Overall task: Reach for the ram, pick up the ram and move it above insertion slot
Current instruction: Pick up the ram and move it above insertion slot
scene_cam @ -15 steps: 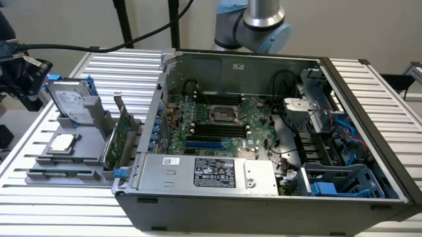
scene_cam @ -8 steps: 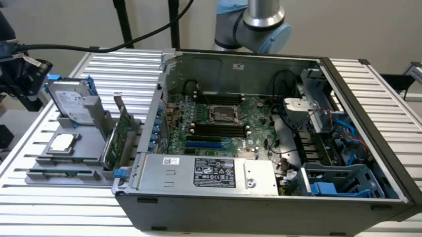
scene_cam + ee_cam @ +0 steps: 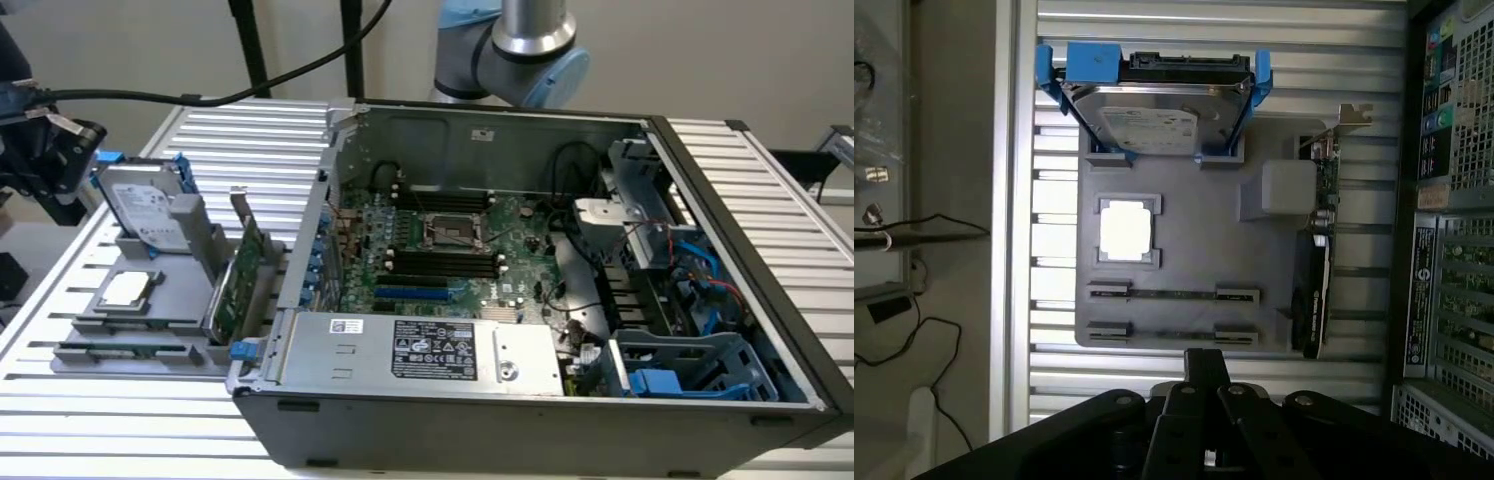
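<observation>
In the exterior view, the ram (image 3: 120,352) stands on its long edge in the clips of the gray tray (image 3: 80,325), in the row farthest from the hard drive (image 3: 140,205). The tray lies on the slatted desk (image 3: 120,420) beside the open computer case (image 3: 534,410). Expect the ram to be light and stiff, but thin and fragile, with bare chips on its faces. To my eye your best hold is across the two flat faces near the middle of the upper edge, squeezed gently and kept square so it does not twist. The arm (image 3: 534,45) rises behind the case, well away from the hard drive. A dark cabled head at the exterior view's left, just beyond the hard drive, looks like the arm's working end, held high.

In the wrist view you look straight down on the tray (image 3: 1184,215). The ram (image 3: 1172,332) reads as a thin dark line between its clips, at the opposite end of the tray from the hard drive (image 3: 1149,120). The pincer (image 3: 1206,360) hangs just past that end, apart from the ram, tips drawn together on nothing. The camera sits squarely over the tray, so the wrist seems to point downward.
</observation>
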Robot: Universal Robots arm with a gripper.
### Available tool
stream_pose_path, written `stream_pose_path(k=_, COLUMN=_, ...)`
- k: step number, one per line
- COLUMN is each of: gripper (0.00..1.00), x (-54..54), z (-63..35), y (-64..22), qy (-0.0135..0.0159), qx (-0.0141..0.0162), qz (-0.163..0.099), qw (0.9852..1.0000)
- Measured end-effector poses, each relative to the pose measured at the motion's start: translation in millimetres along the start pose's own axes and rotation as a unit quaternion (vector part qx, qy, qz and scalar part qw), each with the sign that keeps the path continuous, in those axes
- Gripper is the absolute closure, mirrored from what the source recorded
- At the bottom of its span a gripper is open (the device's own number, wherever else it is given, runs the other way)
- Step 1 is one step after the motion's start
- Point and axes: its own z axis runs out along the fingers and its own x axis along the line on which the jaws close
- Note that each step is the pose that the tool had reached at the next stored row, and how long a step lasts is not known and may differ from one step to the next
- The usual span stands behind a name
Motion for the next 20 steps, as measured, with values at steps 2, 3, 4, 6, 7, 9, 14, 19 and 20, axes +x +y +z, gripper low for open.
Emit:
stream_pose_path(k=2, gripper=0.89, x=0.0, z=0.0, y=0.0, qy=0.0000, qx=0.0000, qz=0.000, qw=1.0000)
stream_pose_path(k=3, gripper=0.89, x=0.0, z=0.0, y=0.0, qy=0.0000, qx=0.0000, qz=0.000, qw=1.0000)
stream_pose_path(k=4, gripper=0.89, x=0.2, z=0.0, y=0.0, qy=0.0000, qx=-0.0001, qz=-0.001, qw=1.0000)
stream_pose_path(k=6, gripper=0.89, x=0.4, z=0.0, y=0.0, qy=0.0006, qx=-0.0004, qz=-0.016, qw=0.9999)
stream_pose_path(k=7, gripper=0.89, x=0.4, z=0.1, y=0.0, qy=0.0009, qx=-0.0004, qz=-0.024, qw=0.9997)
stream_pose_path(k=9, gripper=0.89, x=0.4, z=0.0, y=0.0, qy=0.0016, qx=-0.0004, qz=-0.042, qw=0.9991)
stream_pose_path(k=14, gripper=0.89, x=0.4, z=0.1, y=0.0, qy=0.0034, qx=-0.0004, qz=-0.088, qw=0.9961)
stream_pose_path(k=19, gripper=0.89, x=0.4, z=0.1, y=0.0, qy=0.0052, qx=-0.0005, qz=-0.134, qw=0.9910)
stream_pose_path(k=20, gripper=0.89, x=0.4, z=0.2, y=0.0, qy=0.0055, qx=-0.0005, qz=-0.143, qw=0.9898)
